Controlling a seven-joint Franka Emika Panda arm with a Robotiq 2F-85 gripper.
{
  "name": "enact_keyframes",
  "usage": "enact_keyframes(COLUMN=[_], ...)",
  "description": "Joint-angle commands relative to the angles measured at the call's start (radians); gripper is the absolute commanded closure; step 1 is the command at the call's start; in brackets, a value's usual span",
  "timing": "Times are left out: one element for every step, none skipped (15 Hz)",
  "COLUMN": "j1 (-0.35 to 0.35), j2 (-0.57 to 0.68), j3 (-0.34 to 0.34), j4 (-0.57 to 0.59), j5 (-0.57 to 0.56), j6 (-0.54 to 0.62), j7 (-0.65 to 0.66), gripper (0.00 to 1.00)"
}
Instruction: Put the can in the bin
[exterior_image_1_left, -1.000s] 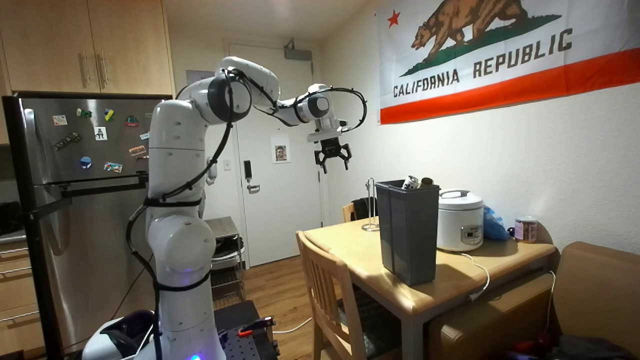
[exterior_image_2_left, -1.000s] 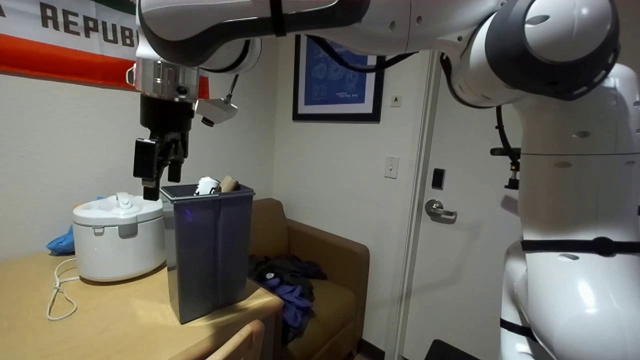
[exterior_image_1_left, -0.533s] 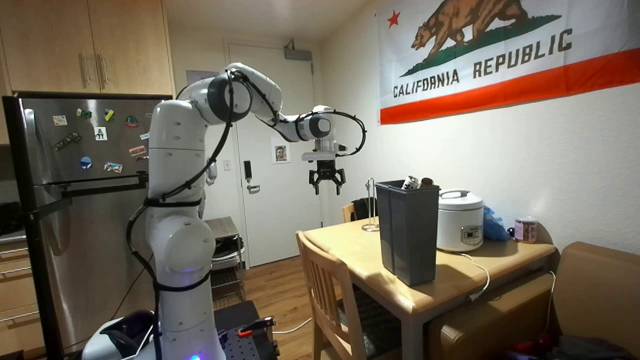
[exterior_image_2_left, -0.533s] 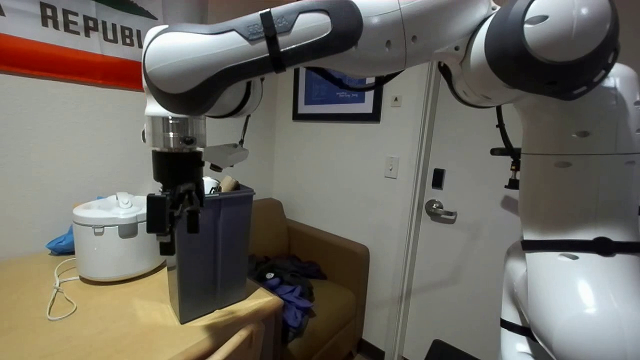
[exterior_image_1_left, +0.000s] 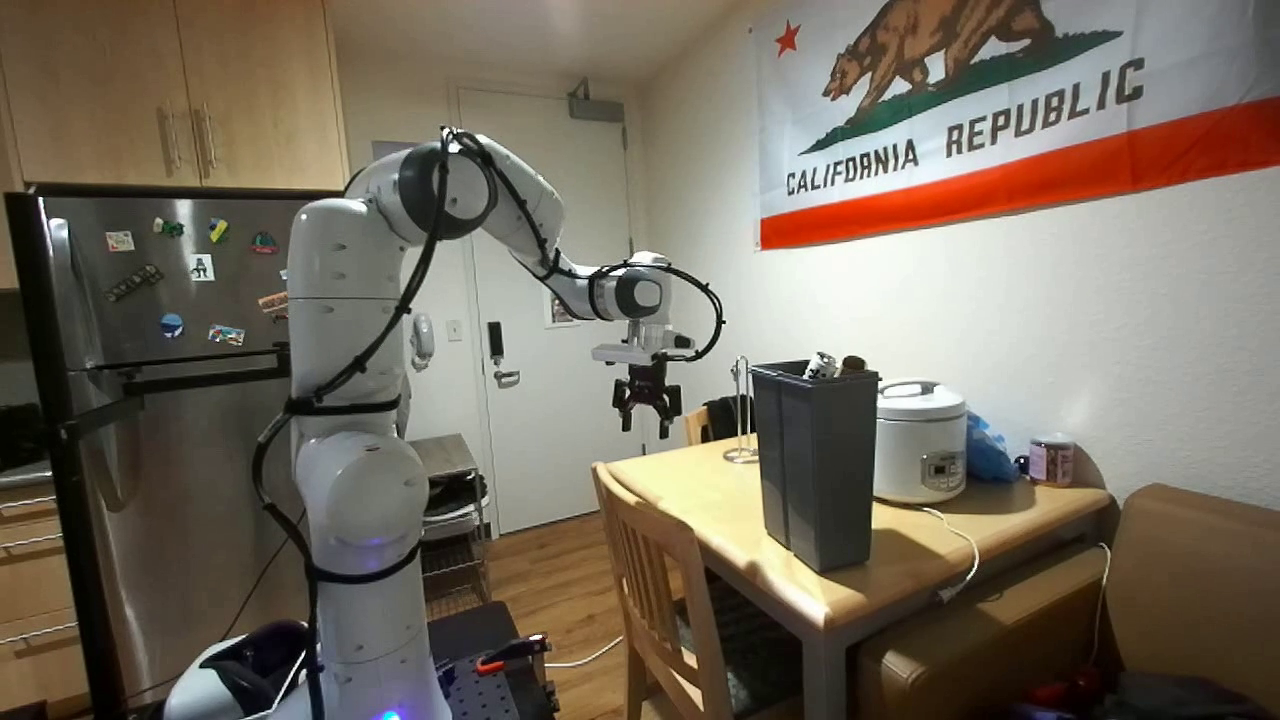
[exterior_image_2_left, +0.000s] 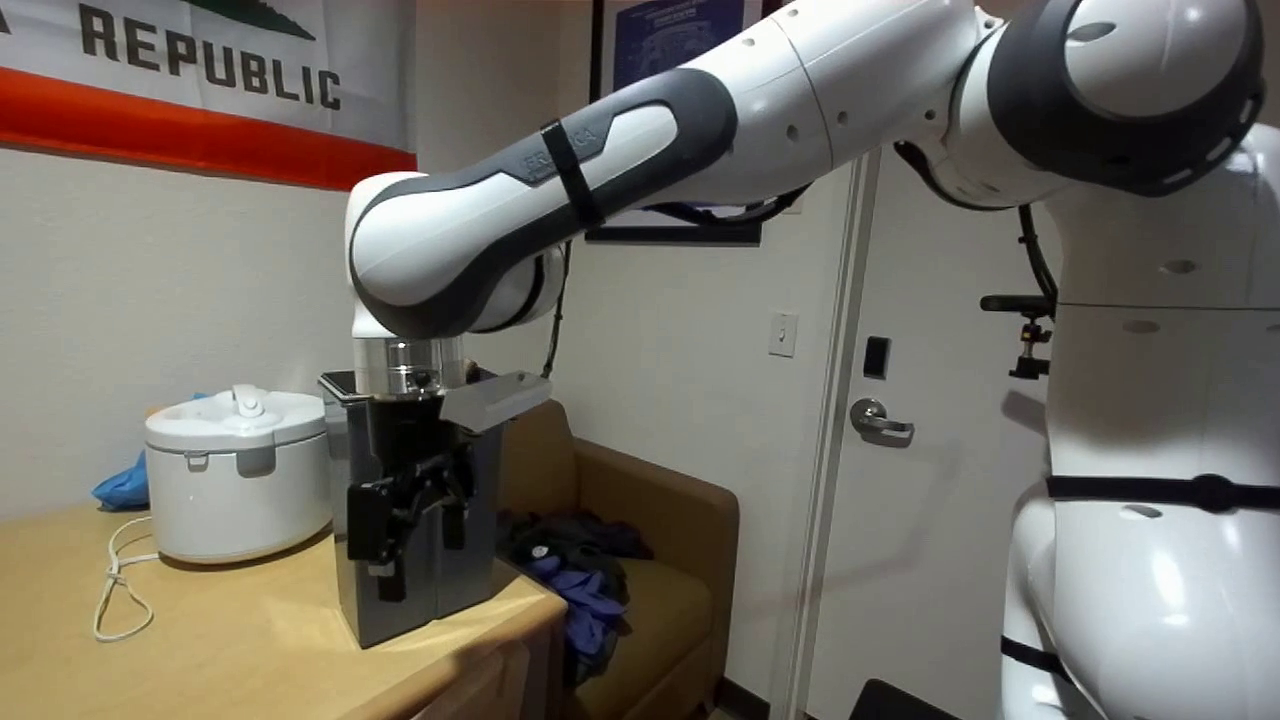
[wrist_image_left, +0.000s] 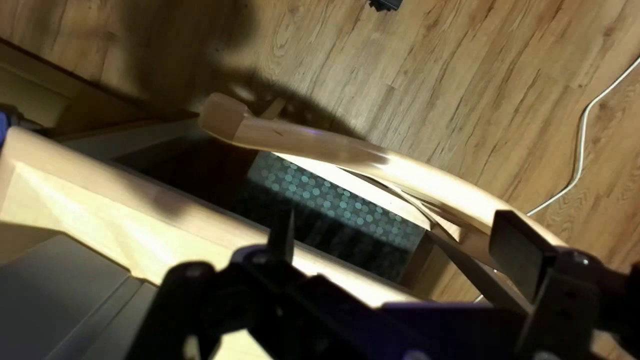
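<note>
Jaws well apart, the tool is hanging beside the bin; between its fingers, in the wrist view, I am looking down on the chair and the edge of the table. Inside the bin the can is resting tilted, poking out of the top next to a brown cylinder. Beyond, a white rice cooker is sitting on the table; farther off, a flag is hanging on the wall.
</note>
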Motion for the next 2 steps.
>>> enact_keyframes(j1=[0.000,0.000], j2=[-0.008,-0.015], j3=[0.001,0.001], j4=[-0.012,-0.020], j5=[0.000,0.000], j6=[0.005,0.008], j7=[0.007,0.013], gripper=[0.00,0.00])
